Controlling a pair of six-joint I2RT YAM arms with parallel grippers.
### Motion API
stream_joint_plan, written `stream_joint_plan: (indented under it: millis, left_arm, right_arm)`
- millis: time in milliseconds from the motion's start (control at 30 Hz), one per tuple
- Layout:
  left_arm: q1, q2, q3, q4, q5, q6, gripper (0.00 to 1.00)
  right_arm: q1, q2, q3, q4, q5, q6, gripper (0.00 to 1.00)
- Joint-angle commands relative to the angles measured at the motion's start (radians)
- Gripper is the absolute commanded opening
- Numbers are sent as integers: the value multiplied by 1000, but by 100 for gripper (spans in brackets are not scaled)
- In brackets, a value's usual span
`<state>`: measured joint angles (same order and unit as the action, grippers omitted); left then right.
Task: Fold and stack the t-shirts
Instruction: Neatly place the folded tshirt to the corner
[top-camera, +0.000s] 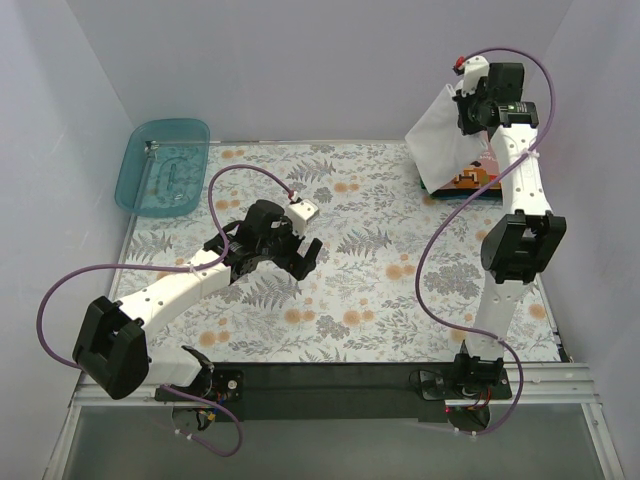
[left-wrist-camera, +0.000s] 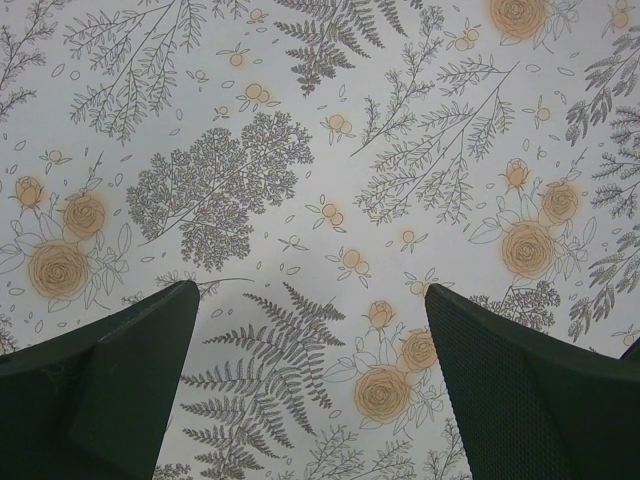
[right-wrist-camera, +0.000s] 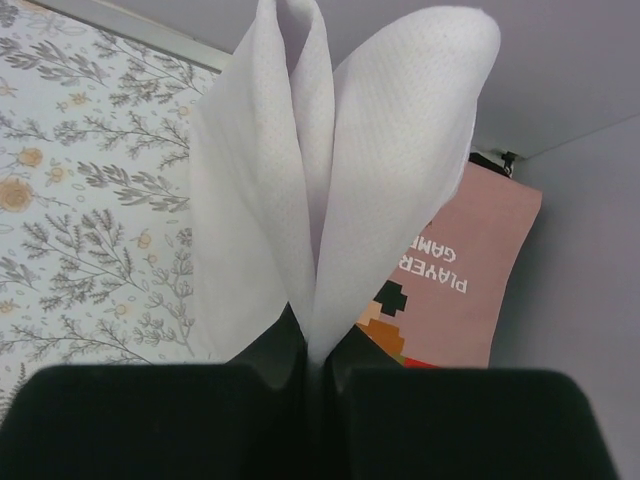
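T-shirts are sitting at the far right corner of the floral table (top-camera: 380, 230), which is filling most of the top view and offering broad flat room for folding. The white t-shirt (top-camera: 438, 140) is hanging in the air above that corner. It is drooping in two loose lobes because it is being pinched at a single spot, so the cloth is falling free rather than lying folded. Under it, the salmon-pink t-shirt (top-camera: 472, 180) is lying flat with its pixel face and lettering up, seemingly resting on a darker garment (top-camera: 432, 189) whose edge is peeking out. This is looking like the stack's place. The teal tray (top-camera: 165, 165) is sitting in the far left corner, well apart from the clothes. The right gripper (right-wrist-camera: 312, 365) is clamping the white cloth between closed jaws, raised high, likely to lay the shirt onto the stack. The left gripper (left-wrist-camera: 310, 300) is hovering over bare tablecloth near the middle, jaws spread wide and holding nothing, probably waiting while the right arm stacks the shirt.
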<state>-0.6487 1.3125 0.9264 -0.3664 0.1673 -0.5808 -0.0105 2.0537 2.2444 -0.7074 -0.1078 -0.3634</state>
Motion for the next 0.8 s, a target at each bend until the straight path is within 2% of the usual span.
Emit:
stream_joint_plan:
  millis: [0, 767]
  left_arm:
    - [7, -10, 20, -11, 1, 4, 98]
    - [7, 36, 46, -37, 5, 6, 98]
  right_arm:
    - [-39, 17, 50, 42, 0, -3, 1]
    - [-141, 112, 27, 146, 33, -114, 1]
